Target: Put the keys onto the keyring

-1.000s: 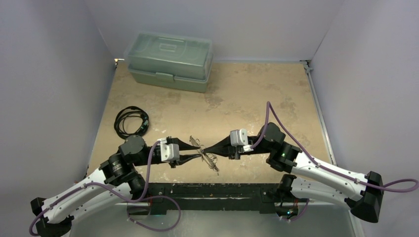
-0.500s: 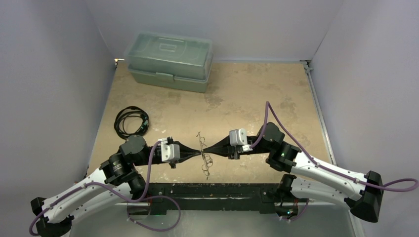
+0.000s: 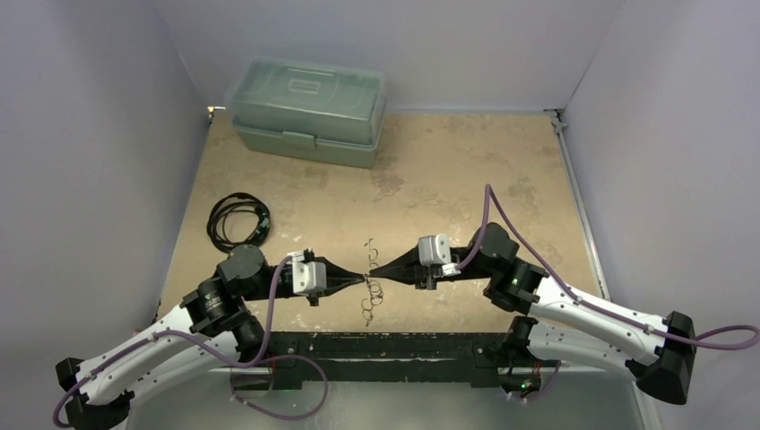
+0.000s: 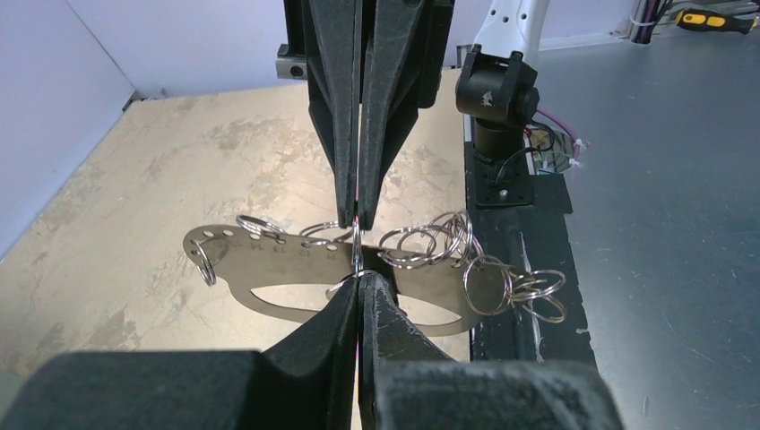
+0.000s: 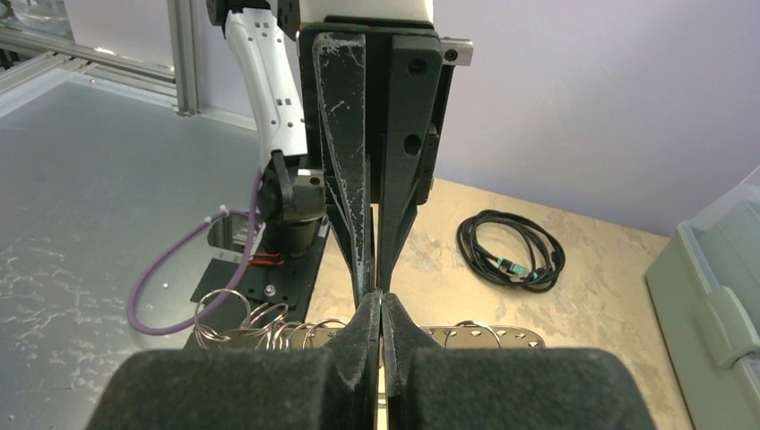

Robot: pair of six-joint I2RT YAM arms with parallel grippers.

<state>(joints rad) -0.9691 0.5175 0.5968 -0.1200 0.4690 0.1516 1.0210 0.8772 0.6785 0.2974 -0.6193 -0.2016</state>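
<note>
Keyring (image 4: pixel 260 264): held above counter (image 3: pixel 430 179), near its 6 o'clock edge, small rings dangling.
Left pincer (image 4: pixel 358 279): pressed together on it, from 9 o'clock.
Right pincer (image 4: pixel 358 215): pinching it from 3 o'clock, tips meeting.

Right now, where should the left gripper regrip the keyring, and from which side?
Probably the keyring plate's ring-free band beside the slot, approached from the left gripper side, jaws across the thin flat face. The rings crowd the holed edge and one end.
</note>
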